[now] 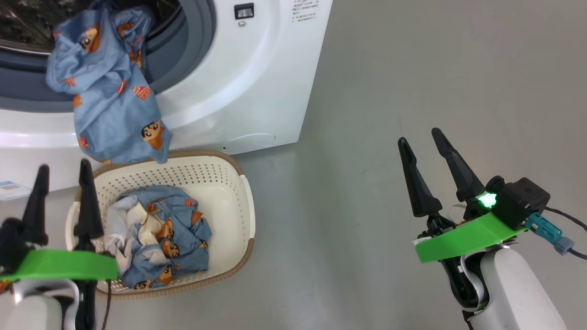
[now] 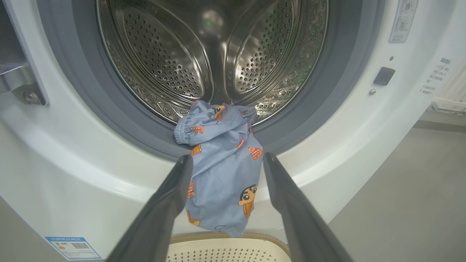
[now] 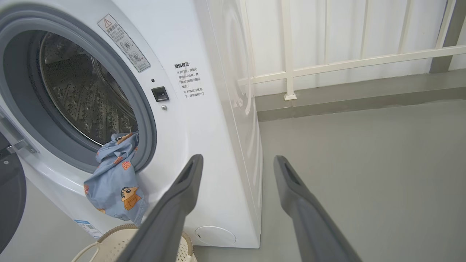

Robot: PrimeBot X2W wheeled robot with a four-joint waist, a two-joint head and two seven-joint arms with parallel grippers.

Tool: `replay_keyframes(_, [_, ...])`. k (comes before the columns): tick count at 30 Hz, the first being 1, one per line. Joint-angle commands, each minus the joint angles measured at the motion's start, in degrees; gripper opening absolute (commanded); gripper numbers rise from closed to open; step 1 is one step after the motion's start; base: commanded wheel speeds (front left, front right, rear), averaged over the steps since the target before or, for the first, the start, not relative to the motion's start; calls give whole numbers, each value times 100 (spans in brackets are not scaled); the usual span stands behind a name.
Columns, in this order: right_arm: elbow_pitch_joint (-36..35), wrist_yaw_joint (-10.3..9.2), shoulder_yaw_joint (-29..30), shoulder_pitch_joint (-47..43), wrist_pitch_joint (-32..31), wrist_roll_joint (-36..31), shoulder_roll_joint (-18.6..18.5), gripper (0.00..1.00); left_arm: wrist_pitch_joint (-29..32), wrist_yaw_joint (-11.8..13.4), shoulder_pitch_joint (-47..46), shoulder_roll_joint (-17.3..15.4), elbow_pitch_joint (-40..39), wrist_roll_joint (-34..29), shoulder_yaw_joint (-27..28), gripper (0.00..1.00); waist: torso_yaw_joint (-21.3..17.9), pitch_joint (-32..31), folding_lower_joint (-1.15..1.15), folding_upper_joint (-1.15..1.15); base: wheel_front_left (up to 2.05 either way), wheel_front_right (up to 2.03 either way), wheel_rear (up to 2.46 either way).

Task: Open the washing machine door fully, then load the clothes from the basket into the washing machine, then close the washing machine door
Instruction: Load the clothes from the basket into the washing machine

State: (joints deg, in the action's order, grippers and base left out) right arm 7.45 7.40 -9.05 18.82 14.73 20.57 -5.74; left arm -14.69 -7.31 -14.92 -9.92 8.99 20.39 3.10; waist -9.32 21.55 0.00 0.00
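Past step one, by the look of it: washing machine door (image 3: 11, 196) standing wide open, dark edge at far left of right wrist view. Midway through loading. One piece of the clothes (image 1: 110, 91) only half in: top bunched on the lip of the steel drum (image 2: 204, 54), rest draped over the grey gasket (image 2: 91, 94) and hanging down the white front of the washing machine (image 1: 257, 68), hem just above the basket (image 1: 220, 169) rim. Nothing else visible inside the drum. Inside the basket: a crumpled heap of blue printed garments (image 1: 160, 238) with white and cream bits, number of pieces impossible to tell. Basket on the floor (image 1: 412, 68) right in front of the machine, touching or nearly so. Left gripper (image 1: 64, 165) spread wide, empty, hovering over the basket's left end, lined up with the hanging garment in its wrist view. Right gripper (image 1: 419, 135) likewise wide apart, empty, well off to the right over bare floor. Left to do, probably: push hanging piece fully in, move the heap across, shut the door.
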Motion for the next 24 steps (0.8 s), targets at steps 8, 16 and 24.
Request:
replay_keyframes(8, [-135, 9, -165, -160, 27, 7, -42, 100, -30, 14, 320, -27, -256, 105, 247, 100, 7, -72, 0, 0, 0, 0, 0])
replay_keyframes(16, [-135, 9, -223, -140, 27, 15, -39, 100, -27, 19, 291, -94, -242, 95, 230, 100, -20, -34, 0, 0, 0, 0, 0])
replay_keyframes(24, [-147, 9, -231, -134, 27, 48, -21, 100, 142, 63, 185, -103, -11, 107, 128, 100, -69, 14, 0, 0, 0, 0, 0])
